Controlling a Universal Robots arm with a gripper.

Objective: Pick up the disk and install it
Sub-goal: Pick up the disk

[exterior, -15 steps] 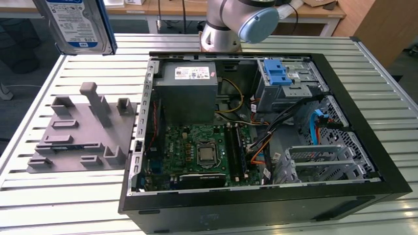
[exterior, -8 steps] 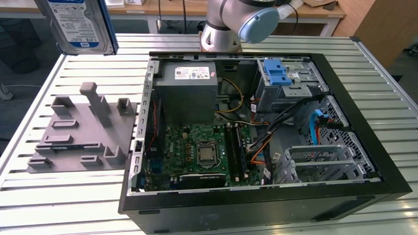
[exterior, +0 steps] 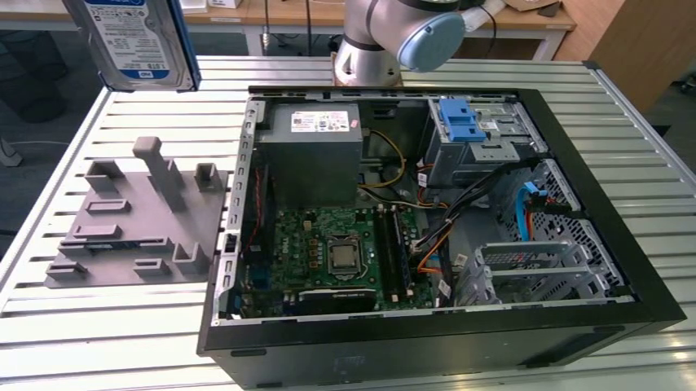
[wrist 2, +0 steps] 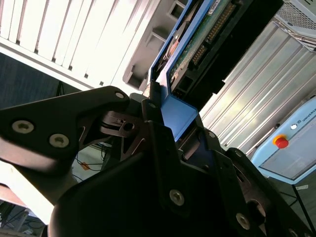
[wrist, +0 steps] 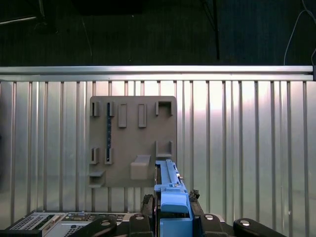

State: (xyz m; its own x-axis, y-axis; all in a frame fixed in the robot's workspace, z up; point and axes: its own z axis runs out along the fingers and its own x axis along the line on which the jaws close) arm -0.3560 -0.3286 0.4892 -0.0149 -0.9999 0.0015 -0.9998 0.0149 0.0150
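The disk (exterior: pixel 136 41) hangs upright in the air above the table's far corner at the exterior view's left, its blue-and-white label facing the camera and blue rails along its edges. In the second wrist view my gripper (wrist 2: pixel 168 123) is shut on the blue rail at one end of the disk (wrist 2: pixel 207 34), whose circuit-board side shows. The first wrist view shows the disk (wrist: pixel 170 190) edge-on between the black fingers (wrist: pixel 148 207), high over the table.
The open computer case (exterior: pixel 234 244) lies on the slatted table (exterior: pixel 109 326), with a grey power supply (exterior: pixel 315 155), motherboard (exterior: pixel 337 252) and a drive cage with a blue latch (exterior: pixel 473 130). A grey fixture plate (exterior: pixel 136 220) lies to the case's left, directly below the disk (wrist: pixel 133 140).
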